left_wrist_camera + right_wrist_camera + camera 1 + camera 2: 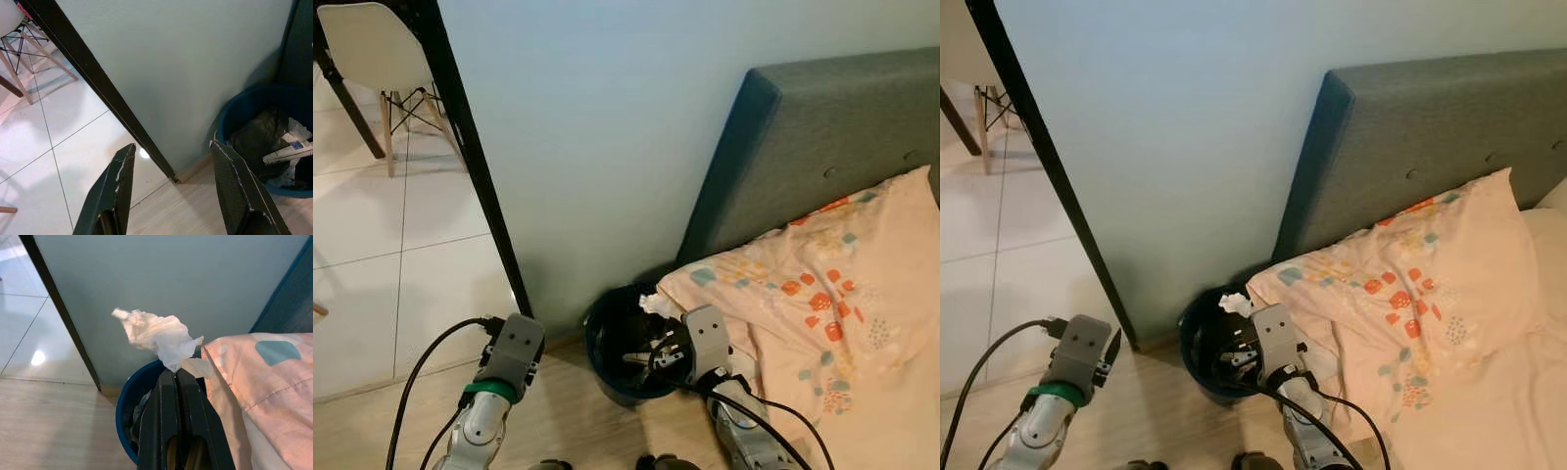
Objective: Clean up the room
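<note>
Right pincer is clamped tight on the crumpled tissue, holding it over the far rim of the blue bin beside the pillow. Let go here and the tissue may drape on the rim or the pillow. Left pincer hangs with fingers apart, empty.

White chair, grey headboard, patterned pillow
</note>
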Tool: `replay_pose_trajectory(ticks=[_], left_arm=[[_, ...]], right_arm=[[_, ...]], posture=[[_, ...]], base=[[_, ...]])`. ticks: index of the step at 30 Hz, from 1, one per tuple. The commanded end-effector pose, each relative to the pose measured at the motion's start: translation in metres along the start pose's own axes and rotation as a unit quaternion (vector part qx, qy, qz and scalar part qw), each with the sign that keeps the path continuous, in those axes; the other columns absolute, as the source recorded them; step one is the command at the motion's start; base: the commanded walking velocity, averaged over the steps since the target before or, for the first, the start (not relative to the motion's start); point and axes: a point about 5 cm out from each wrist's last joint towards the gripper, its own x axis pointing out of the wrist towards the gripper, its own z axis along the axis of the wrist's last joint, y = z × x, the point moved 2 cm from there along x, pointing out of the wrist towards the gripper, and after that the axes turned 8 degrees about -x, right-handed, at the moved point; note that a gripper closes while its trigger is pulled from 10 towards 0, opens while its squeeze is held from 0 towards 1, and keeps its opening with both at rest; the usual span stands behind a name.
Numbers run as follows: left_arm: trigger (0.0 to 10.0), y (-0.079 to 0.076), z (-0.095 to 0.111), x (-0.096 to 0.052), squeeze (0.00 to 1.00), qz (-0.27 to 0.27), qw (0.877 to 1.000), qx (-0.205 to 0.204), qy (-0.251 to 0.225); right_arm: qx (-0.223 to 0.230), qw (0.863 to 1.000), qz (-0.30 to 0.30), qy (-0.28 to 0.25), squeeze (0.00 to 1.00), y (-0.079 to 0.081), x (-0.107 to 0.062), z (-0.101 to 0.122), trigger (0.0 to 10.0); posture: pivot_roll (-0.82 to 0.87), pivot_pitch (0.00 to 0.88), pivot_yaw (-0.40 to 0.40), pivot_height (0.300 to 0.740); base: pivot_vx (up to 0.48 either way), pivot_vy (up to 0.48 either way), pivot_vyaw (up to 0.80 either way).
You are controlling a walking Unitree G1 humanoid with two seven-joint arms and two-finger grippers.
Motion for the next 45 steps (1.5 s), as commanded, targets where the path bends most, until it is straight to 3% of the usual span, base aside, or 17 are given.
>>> replay_pose_trajectory(ticks=[1, 10, 18, 21, 25, 28, 36, 45], left_arm=[[10.0, -0.002, -0.006, -0.004, 0.0, -0.009, 1.0, 0.004, 0.01], [10.0, 0.0, -0.004, 0.001, 0.0, -0.011, 1.0, 0.004, 0.009], [10.0, 0.005, -0.006, 0.007, 0.0, 0.008, 0.999, -0.031, 0.028], [10.0, 0.004, 0.0, 0.013, 0.0, 0.005, 0.999, -0.034, 0.021], [10.0, 0.014, 0.031, 0.032, 0.0, 0.009, 0.999, -0.009, -0.032], [10.0, 0.015, 0.029, 0.031, 0.0, 0.01, 0.999, -0.012, -0.028], [10.0, -0.007, -0.017, 0.001, 0.0, -0.027, 0.999, 0.012, 0.038], [10.0, -0.002, -0.017, 0.001, 0.0, -0.019, 0.999, 0.017, 0.039]], right_arm=[[0.008, 1.0, -0.006, 0.001, 0.0, 0.001, 0.001, -0.001, 10.0], [0.011, 1.0, -0.008, -0.004, 0.0, 0.001, 0.005, 0.002, 10.0], [0.006, 1.0, -0.017, -0.001, 0.0, -0.008, 0.008, 0.002, 10.0], [0.005, 1.0, -0.018, -0.003, 0.0, -0.009, 0.01, 0.005, 10.0], [0.004, 1.0, -0.018, -0.012, 0.0, -0.01, 0.017, 0.012, 10.0], [0.003, 1.0, -0.017, -0.014, 0.0, -0.009, 0.017, 0.013, 10.0], [0.005, 1.0, -0.02, -0.007, 0.0, -0.009, 0.01, 0.004, 10.0], [0.006, 1.0, -0.02, -0.007, 0.0, -0.008, 0.009, 0.004, 10.0]], posture=[[-0.02, 0.066, 0.033, 0.74], [-0.01, 0.06, 0.034, 0.74], [0.0, 0.037, 0.035, 0.74], [0.01, 0.031, 0.025, 0.74], [0.01, 0.032, 0.017, 0.74], [0.01, 0.032, 0.018, 0.74], [0.0, 0.04, 0.026, 0.74], [0.0, 0.05, 0.03, 0.74]], base=[[0.0, 0.0, 0.0], [0.0, 0.0, 0.0], [0.0, 0.0, 0.0], [0.0, 0.0, 0.0], [0.0, 0.0, 0.0], [0.0, 0.0, 0.0], [0.0, 0.0, 0.0], [0.0, 0.0, 0.0]])
